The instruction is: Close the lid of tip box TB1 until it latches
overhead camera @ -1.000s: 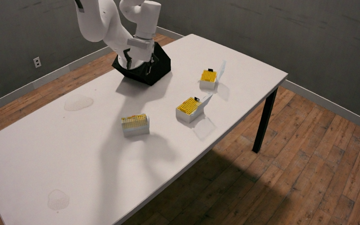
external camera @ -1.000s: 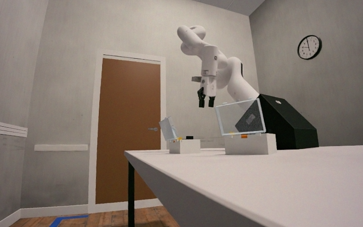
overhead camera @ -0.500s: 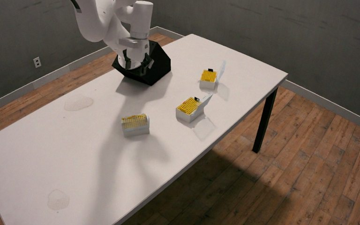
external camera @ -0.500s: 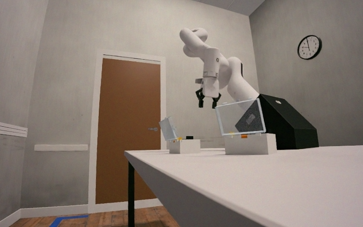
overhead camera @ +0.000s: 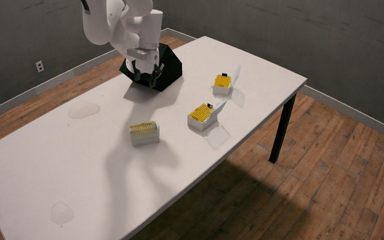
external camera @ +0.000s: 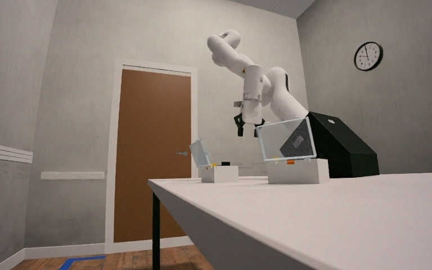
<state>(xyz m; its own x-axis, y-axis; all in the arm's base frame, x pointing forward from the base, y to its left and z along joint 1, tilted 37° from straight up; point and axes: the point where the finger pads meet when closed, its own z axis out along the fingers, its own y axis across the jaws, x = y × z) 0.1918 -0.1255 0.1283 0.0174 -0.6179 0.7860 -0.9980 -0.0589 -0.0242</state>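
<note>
Three white tip boxes with yellow racks stand flat on the white bench. The left box (overhead camera: 144, 133) shows its rack hazily, as if through its clear lid; I cannot tell the lid's angle. The middle box (overhead camera: 203, 116) has its lid (overhead camera: 219, 107) open and tilted away to the right. The far right box (overhead camera: 222, 84) has its lid (overhead camera: 235, 74) standing up. I cannot read which box is TB1. The exterior view shows two boxes (external camera: 297, 171) (external camera: 219, 173) with raised lids. My gripper (overhead camera: 147, 77) (external camera: 246, 129) is open and empty. It hangs high over the bench by the arm's base, apart from all the boxes.
The arm's black base housing (overhead camera: 158, 67) (external camera: 337, 149) sits at the bench's back edge. The bench's front edge and right corner (overhead camera: 304, 80) lie close to the middle and right boxes. Faint stains (overhead camera: 83, 108) (overhead camera: 62, 212) mark the bench top.
</note>
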